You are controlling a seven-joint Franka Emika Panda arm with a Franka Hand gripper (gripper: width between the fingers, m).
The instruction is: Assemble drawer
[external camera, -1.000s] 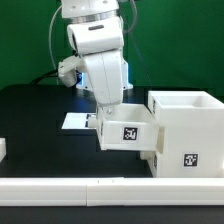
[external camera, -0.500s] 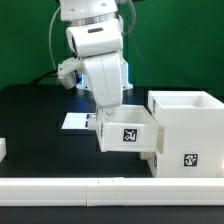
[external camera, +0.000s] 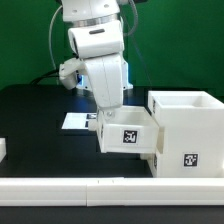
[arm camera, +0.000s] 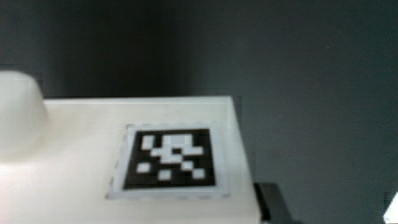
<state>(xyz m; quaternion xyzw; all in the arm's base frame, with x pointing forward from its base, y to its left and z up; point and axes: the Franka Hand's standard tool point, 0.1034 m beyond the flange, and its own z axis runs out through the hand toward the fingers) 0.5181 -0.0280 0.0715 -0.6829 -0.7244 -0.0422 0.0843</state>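
A small white box tray (external camera: 128, 133) with a square black-and-white tag hangs just above the black table, slightly tilted. Its right end touches or enters the side of the large white cube housing (external camera: 186, 128), which stands at the exterior view's right with its own tag low on the front. My gripper (external camera: 111, 110) comes down onto the tray from above and is shut on it. The fingertips are hidden behind the tray wall. In the wrist view the tray's tagged face (arm camera: 169, 155) takes up the lower left of the frame, with a rounded white part at its left edge. The second tray is not identifiable.
The marker board (external camera: 74, 121) lies flat on the table behind the tray. A small white part (external camera: 3, 149) shows at the exterior view's left edge. A long white rail (external camera: 110, 188) runs along the front. A green wall stands behind.
The held tray has stayed in place. The arm has barely moved either.
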